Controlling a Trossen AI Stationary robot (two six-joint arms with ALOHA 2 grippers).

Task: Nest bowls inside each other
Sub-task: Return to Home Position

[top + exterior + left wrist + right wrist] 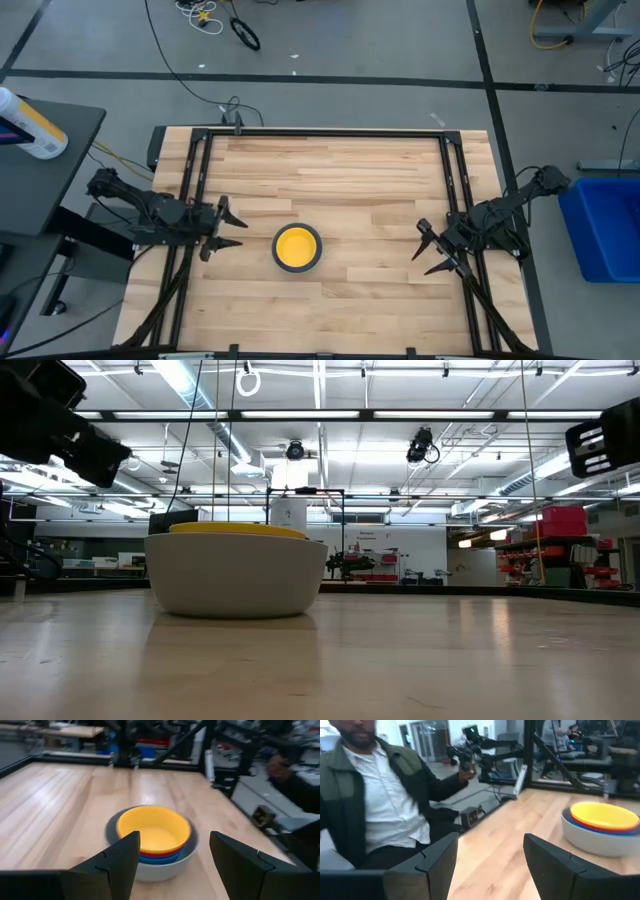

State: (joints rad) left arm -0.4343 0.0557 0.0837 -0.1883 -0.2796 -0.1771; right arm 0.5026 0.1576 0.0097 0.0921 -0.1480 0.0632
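The bowls stand nested in one stack [297, 247] near the table's middle, resting on the wood by the grey bowl's base. The yellow bowl [152, 827] is on top, with a red rim [161, 853] and a blue rim [161, 860] under it, all inside the grey bowl [150, 870]. The low view shows the grey bowl [235, 575] with the yellow rim [240, 530] above it. My left gripper [228, 228] stands open just left of the stack, pointing at it; its wrist view [173, 842] shows nothing between the fingers. My right gripper [432, 250] is open, well right of the stack [602, 827].
Black frame rails [200, 180] run along the table's left, right and far sides. A blue bin [605, 225] stands off the right edge, a white bottle [30, 125] on a side table at the left. A person [370, 795] sits beside the table.
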